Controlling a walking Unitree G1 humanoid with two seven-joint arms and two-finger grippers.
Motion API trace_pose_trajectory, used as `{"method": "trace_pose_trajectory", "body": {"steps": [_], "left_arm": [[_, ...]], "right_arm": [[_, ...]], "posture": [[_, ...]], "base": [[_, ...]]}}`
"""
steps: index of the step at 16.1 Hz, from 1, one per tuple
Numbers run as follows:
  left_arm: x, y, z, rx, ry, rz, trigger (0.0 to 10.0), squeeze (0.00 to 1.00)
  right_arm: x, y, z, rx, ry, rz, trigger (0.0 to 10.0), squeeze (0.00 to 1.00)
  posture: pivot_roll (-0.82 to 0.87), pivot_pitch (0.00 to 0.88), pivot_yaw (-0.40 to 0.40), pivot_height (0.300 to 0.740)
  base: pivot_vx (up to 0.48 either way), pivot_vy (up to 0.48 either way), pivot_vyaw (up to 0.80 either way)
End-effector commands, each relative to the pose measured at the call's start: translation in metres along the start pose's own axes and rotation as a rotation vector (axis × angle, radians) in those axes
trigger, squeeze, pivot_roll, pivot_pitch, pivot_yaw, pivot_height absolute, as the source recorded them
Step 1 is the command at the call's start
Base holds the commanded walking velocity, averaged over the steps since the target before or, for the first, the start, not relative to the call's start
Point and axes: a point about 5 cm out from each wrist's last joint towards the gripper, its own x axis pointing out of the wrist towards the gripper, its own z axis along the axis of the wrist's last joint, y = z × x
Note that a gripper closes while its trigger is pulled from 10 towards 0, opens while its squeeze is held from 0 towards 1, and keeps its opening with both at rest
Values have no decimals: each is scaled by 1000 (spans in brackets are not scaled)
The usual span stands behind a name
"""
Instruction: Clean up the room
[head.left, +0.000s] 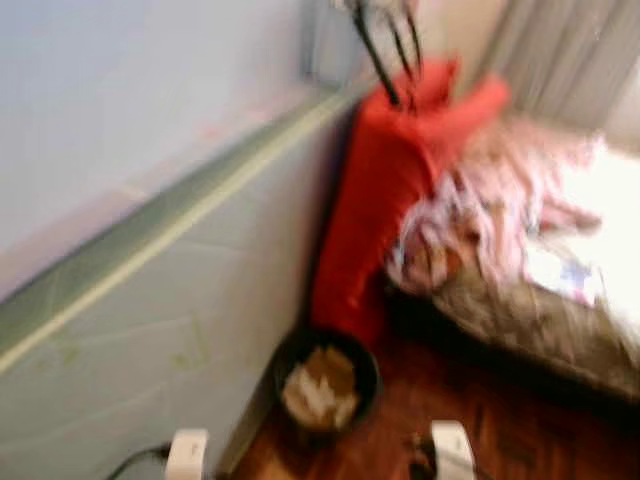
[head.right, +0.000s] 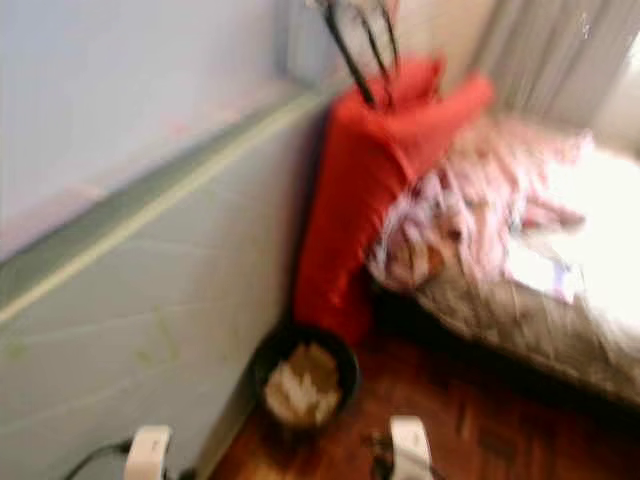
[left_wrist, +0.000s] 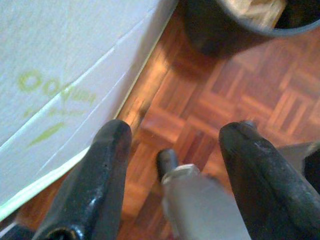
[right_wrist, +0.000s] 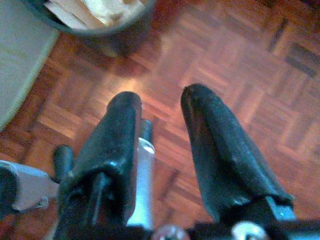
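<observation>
A round dark bin (head.left: 327, 385) holding crumpled paper stands on the parquet floor beside the pale wall panel. Behind it a big red cushion (head.left: 385, 200) stands on end against the bed. A pink blanket (head.left: 500, 200) lies rumpled on the bed (head.left: 560, 320). Both arms hang low over the floor. My left gripper (left_wrist: 179, 131) is open with nothing between its fingers, and the bin's wall (left_wrist: 220, 30) is just ahead of it. My right gripper (right_wrist: 161, 95) is open too, also holding nothing, with the bin (right_wrist: 95, 15) ahead of it. The head views are blurred.
A pale panel with a green stripe (head.left: 150, 250) runs along the left. Thin black legs (head.left: 385, 50) poke up above the cushion. Curtains (head.left: 560, 50) hang at the back right. A dark cable (head.left: 130, 460) lies at the bottom left. Parquet floor (head.left: 520, 430) stretches before the bed.
</observation>
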Motion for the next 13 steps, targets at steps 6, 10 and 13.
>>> {"method": "trace_pose_trajectory", "body": {"steps": [6, 10, 13], "left_arm": [[9, -16, 41, -34, -84, 108, 10000, 0], [9, -16, 42, -39, -85, 115, 10000, 0], [9, -17, 42, -44, -85, 112, 10000, 0]], "right_arm": [[5, -21, 43, 29, -27, -146, 10000, 0], [5, -21, 45, 32, -36, -150, 10000, 0], [5, -22, 45, 31, -35, -154, 10000, 0]], "posture": [[41, 0, -113, 740], [42, 0, -118, 740], [41, 0, -122, 740]], "base": [[0, -299, 0], [0, -356, 0], [0, -358, 0]]}}
